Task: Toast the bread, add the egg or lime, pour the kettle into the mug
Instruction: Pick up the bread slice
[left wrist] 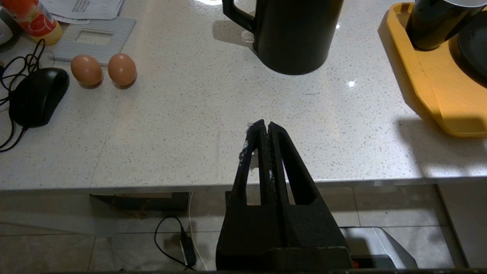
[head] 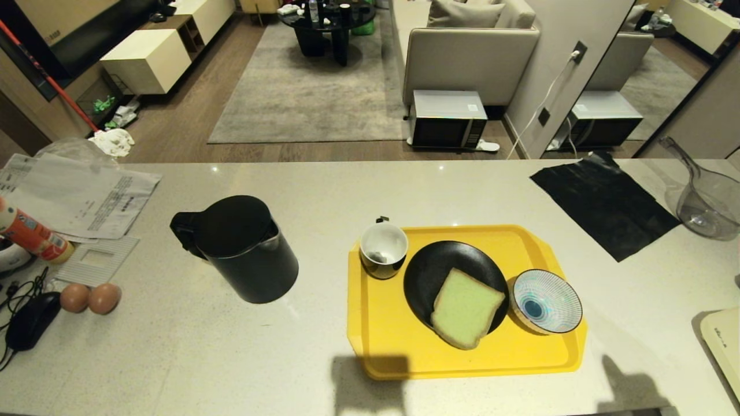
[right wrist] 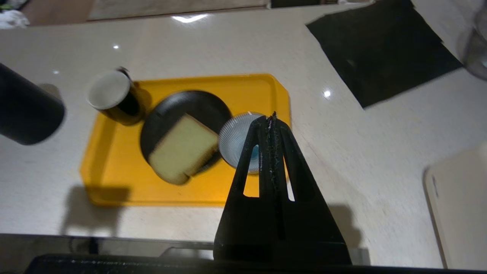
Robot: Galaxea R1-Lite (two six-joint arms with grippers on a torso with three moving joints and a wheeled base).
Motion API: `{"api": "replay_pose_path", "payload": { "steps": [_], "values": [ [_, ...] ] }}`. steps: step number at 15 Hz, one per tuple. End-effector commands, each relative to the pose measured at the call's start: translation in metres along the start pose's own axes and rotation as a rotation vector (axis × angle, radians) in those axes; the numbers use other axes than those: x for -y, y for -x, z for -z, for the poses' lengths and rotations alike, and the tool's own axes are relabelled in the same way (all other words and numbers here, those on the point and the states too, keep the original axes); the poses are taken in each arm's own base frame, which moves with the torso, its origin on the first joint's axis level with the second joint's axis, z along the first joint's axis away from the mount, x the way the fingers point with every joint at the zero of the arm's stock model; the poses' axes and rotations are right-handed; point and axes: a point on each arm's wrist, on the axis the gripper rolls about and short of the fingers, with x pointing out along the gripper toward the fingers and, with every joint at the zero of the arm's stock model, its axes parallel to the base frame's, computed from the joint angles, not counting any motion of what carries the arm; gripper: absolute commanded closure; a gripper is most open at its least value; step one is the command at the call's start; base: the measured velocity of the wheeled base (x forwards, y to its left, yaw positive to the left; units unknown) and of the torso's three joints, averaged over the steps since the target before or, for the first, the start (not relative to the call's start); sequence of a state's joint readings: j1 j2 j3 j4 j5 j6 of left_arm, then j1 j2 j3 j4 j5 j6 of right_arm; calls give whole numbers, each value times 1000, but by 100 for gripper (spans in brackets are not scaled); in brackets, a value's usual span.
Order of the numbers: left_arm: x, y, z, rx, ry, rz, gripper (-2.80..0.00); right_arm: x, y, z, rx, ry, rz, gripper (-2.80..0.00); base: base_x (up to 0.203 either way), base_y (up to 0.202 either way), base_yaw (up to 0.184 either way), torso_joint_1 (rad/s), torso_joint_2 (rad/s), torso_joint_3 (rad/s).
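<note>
Fingers of the left gripper (left wrist: 265, 127) are pressed together with nothing between them, hanging over the surface's (head: 324, 190) near edge, in front of the kettle. Those of the right gripper (right wrist: 272, 118) are likewise closed and empty, poised in front of the right part of the tray.

At the surface's left edge lie papers (head: 81, 193), an orange bottle (head: 32, 234), a black mouse (head: 30, 320) and two brown eggs (head: 89, 298) side by side. Right of them, left of centre, stands the kettle (head: 240, 248), lid on, handle toward the left. Next comes the yellow tray (head: 387, 346) near the front edge, carrying the mug (head: 383, 249) at its far left corner, a black plate (head: 430, 268) with the bread (head: 466, 307) on its near side, and a striped bowl (head: 546, 301) touching the plate's right rim. Beyond lie a black sheet (head: 604, 202) and a clear jug (head: 708, 202) at the far right.
</note>
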State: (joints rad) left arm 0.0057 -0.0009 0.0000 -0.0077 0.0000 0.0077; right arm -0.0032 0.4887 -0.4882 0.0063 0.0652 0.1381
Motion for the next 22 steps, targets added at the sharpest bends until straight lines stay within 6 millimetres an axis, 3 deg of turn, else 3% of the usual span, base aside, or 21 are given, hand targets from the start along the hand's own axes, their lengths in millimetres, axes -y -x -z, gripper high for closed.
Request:
{"api": "replay_pose_path", "payload": {
  "steps": [1,3,5,7,9,12,16,22],
  "values": [
    [0,0,0,1,0,0,0,-6,-56,-58,-123,-24,-48,0,0,0,0,0,0,0],
    [0,0,0,1,0,0,0,-13,-86,-83,-246,-41,-114,0,0,0,0,0,0,0],
    [0,0,0,1,0,0,0,-20,-119,-89,-405,-42,-139,0,0,0,0,0,0,0],
    [0,0,0,1,0,0,0,-25,-153,-80,-555,-13,-109,0,0,0,0,0,0,0],
    [0,0,0,1,0,0,0,-32,-175,-61,-710,55,-40,0,0,0,0,0,0,0],
    [0,0,0,1,0,0,0,-45,-177,-28,-918,188,38,0,0,0,0,0,0,0],
    [0,0,0,1,0,0,0,-61,-176,-1,-1012,314,37,0,0,0,0,0,0,0],
    [0,0,0,1,0,0,0,-79,-143,13,-1107,554,-125,0,0,0,0,0,0,0]
  ]
}}
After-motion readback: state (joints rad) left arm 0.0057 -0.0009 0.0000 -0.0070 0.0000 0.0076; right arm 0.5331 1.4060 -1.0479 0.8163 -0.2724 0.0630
